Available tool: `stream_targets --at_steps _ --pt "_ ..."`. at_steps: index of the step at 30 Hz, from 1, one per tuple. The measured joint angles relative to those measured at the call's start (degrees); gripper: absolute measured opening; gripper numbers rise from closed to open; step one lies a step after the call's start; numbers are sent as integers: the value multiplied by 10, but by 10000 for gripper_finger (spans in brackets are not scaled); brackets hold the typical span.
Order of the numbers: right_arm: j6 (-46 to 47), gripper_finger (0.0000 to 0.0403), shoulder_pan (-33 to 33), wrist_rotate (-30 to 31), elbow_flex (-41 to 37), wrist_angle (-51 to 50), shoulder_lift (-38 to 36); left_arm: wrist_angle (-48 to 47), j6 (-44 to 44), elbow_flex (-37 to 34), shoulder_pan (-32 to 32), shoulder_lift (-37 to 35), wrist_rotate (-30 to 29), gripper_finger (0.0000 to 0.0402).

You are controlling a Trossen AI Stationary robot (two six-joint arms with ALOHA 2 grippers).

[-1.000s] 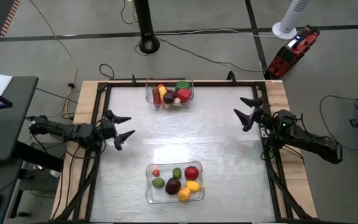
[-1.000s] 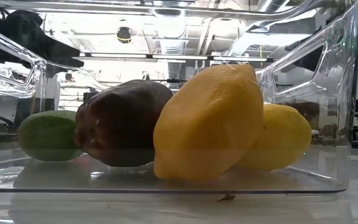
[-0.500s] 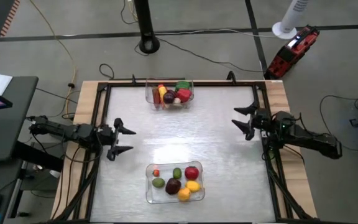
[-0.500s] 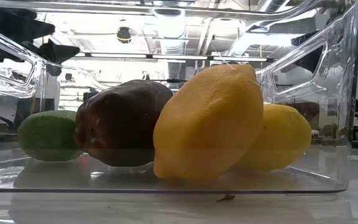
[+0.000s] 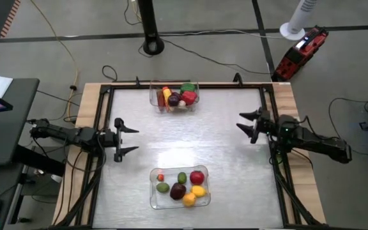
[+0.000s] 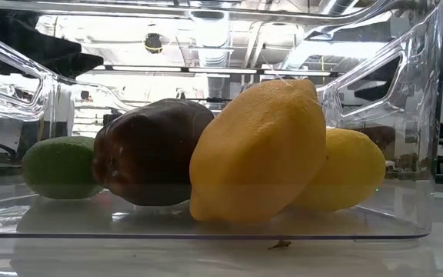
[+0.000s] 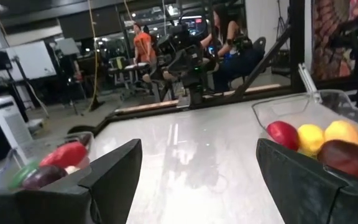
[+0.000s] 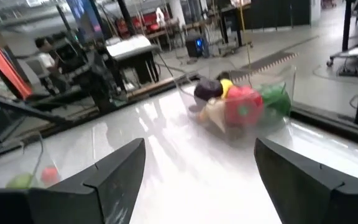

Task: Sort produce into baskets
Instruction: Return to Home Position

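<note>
Two clear bins hold the produce: the far bin at the table's 12 o'clock, the near bin at 6 o'clock with a lemon, a dark fruit and a lime. The left gripper hovers at 9 o'clock, fingers spread and empty. The right gripper hovers at 3 o'clock, likewise spread.
</note>
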Motion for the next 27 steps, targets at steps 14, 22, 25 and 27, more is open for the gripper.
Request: stream_targets --at_steps 14,22,25,27 --pt "0 327 0 0 2 -61 1 1 -4 -1 0 0 0 304" --pt "0 327 0 0 2 -63 1 1 -5 -1 0 0 0 304" --pt "0 327 0 0 1 -64 1 1 -5 -1 0 0 0 304" --pt "0 327 0 0 1 -64 1 0 -5 -1 0 0 0 304"
